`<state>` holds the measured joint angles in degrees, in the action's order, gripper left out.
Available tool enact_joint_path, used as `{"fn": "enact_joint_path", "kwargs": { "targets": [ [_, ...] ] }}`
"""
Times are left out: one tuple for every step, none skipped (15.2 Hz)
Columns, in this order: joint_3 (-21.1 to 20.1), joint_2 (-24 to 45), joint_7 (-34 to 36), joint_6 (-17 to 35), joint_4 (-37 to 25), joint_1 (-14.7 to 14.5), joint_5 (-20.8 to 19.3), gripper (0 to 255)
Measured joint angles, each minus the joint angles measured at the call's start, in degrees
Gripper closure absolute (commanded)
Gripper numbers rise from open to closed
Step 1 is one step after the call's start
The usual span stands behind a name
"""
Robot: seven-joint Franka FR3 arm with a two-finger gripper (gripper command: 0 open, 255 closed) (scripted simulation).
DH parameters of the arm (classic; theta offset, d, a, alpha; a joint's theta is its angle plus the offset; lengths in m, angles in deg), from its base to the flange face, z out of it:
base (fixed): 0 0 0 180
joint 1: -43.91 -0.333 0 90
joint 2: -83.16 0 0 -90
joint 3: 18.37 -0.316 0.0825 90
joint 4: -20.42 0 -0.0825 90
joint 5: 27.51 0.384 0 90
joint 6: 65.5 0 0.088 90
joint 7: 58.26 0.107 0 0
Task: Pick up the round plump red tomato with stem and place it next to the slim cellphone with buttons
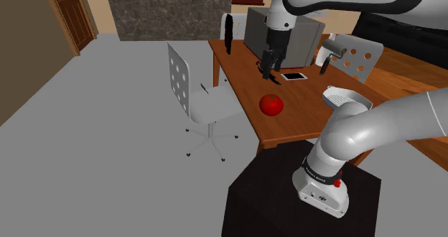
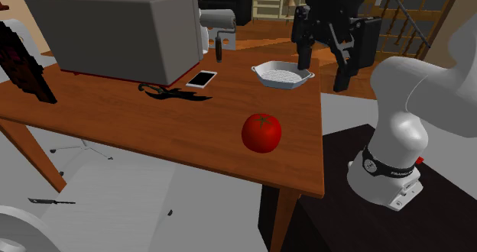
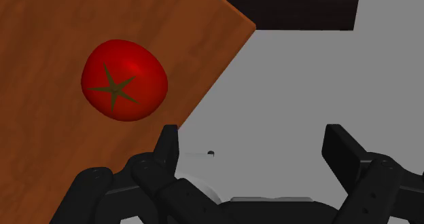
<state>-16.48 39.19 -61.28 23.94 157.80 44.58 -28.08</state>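
**While my claw hangs spread, the tomato sits on the desk**

Though my gripper (image 1: 271, 73) is up in the air, its two black fingers stand wide apart and clasp nothing. In the wrist view the red tomato (image 3: 124, 80) lies off beyond one finger, not between the two, its green star of a stem facing me.

That tomato (image 1: 271, 105) rests on a brown wooden table (image 1: 305, 113), near the table's corner and close to the edge. From the tomato, the flat white phone (image 1: 294, 76) lies further in on the same boards, well apart from it, and just past the phone stands a big grey box (image 2: 115, 29). A white ridged dish (image 2: 283, 75) sits near the tomato, along the edge that faces my black stand (image 1: 287, 200).

Beyond the table edge by the tomato, plain grey floor (image 1: 108, 142) spreads out. A white swivel chair (image 1: 188, 88) with a holed back stands on it. Farther from the tomato, a dark stone counter (image 1: 172, 13) crosses the room beside a wooden door (image 1: 72, 13).
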Motion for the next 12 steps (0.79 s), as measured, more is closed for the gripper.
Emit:
{"fn": "enact_joint_path", "kwargs": {
  "targets": [
    [0.0,0.0,0.0,0.0,0.0,0.0,0.0,0],
    [0.3,-0.4,0.0,0.9,0.9,0.3,-0.3,0],
    [0.8,-0.8,-0.2,2.2,2.0,0.8,-0.8,0],
    [1.5,-1.7,-0.3,4.2,4.2,1.5,-1.4,0],
    [2.2,-1.9,-0.5,6.1,5.6,2.2,-2.1,0],
    [3.1,-2.5,-0.8,7.8,6.9,3.0,-2.9,0],
    [3.7,-2.4,-0.8,10.0,8.3,3.6,-3.5,0],
    [4.4,-3.1,-0.9,12.0,10.1,4.4,-4.2,0],
    [5.4,-3.3,-1.2,14.5,12.0,5.3,-5.0,0],
    [6.4,-3.1,-1.6,16.8,13.2,6.2,-5.8,0],
    [7.4,-3.0,-1.8,19.2,14.6,7.0,-6.6,0],
    [8.0,-3.2,-1.6,21.4,16.1,7.8,-7.1,0]
  ]
}}
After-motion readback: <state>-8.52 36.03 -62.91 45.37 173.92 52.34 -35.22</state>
